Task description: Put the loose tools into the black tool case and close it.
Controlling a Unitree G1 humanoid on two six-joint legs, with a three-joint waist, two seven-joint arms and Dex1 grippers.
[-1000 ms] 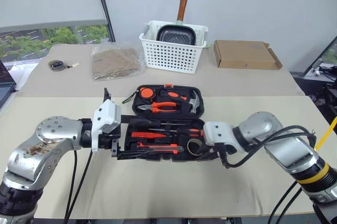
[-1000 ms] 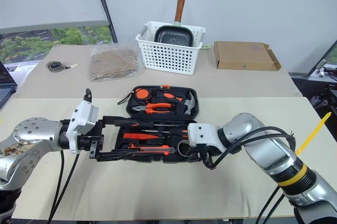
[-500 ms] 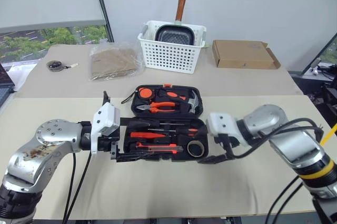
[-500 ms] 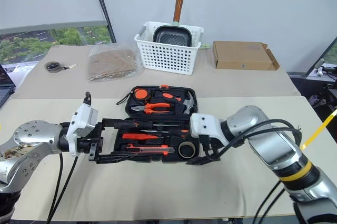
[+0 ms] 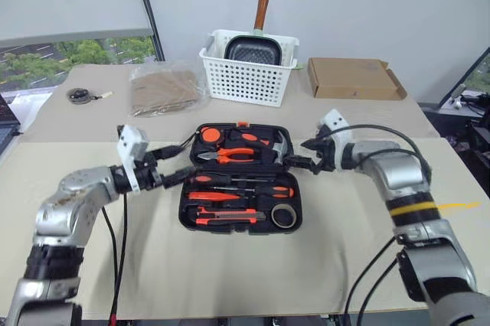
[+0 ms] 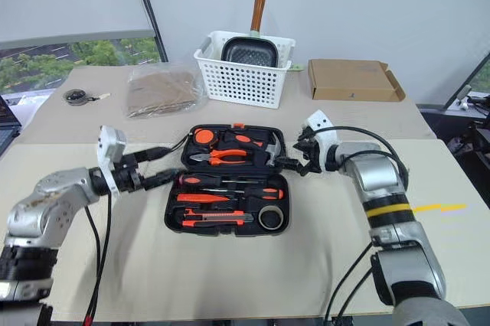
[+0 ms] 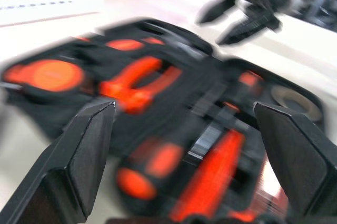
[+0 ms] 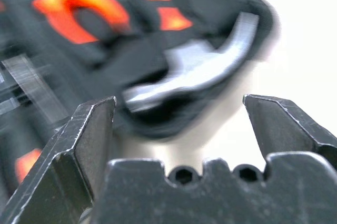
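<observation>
- The black tool case (image 5: 239, 180) lies open on the worktop (image 5: 230, 272), between the two claws, with its near half towards the robot and its lid half lying flat beyond.
- In the near half, inward of both claws, sit the two screwdrivers (image 5: 241, 186), the utility knife (image 5: 228, 217), the thin tester screwdriver (image 5: 230, 207) and the tape ring (image 5: 284, 216); no loose tool shows on the worktop around the case, so I judge that closing is the step in hand.
- To close it well, each claw should catch the far lid edge at its own end and swing it over evenly, so that the lid does not twist and the orange latch (image 5: 244, 124) meets the near rim.
- The tools should sit flush in their recesses first, or the lid may jam.
- The left claw (image 5: 170, 165) is spread wide and empty, just beside the case's left end at the hinge line.
- The right claw (image 5: 300, 154) is likewise spread wide and empty, close by the lid's right corner, next to the hammer (image 5: 281, 148); contact cannot be told.
- Further off, beyond both claws, stand a white basket (image 5: 249, 70) and a cardboard box (image 5: 354, 79).
</observation>
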